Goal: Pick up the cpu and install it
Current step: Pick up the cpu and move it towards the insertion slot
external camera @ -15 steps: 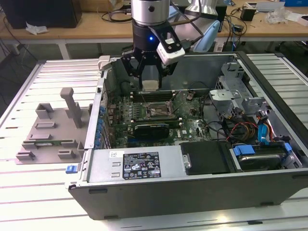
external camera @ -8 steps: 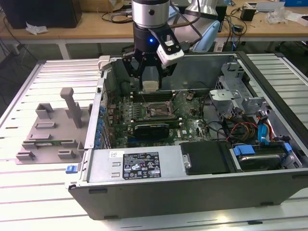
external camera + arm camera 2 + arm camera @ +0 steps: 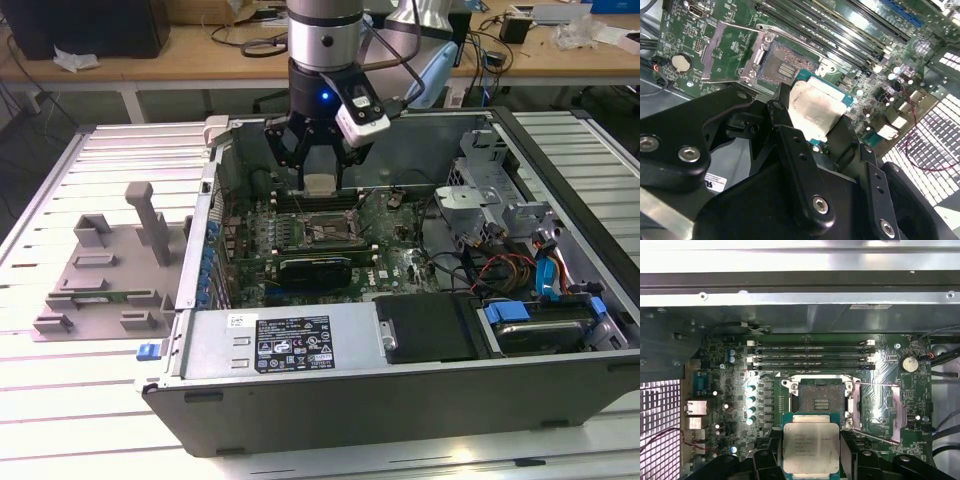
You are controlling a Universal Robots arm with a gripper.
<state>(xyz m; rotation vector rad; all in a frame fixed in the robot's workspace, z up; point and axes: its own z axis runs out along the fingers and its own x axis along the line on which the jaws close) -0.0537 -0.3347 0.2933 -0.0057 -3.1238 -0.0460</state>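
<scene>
Gripper point(image 3: 320, 178): fingers pinching two opposite edges of the cpu point(image 3: 320, 185), which is held in clear air above the board inside the computer case point(image 3: 400, 385). Socket point(image 3: 322, 230): uncovered, at 6 o'clock of the cpu in the exterior view, with the black card point(image 3: 318, 268) bordering it at 6 o'clock.

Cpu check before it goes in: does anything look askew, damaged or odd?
The cpu sits straight in the gripper near the open socket. Only its top looks smeared with pale residue in the second wrist view.
</scene>
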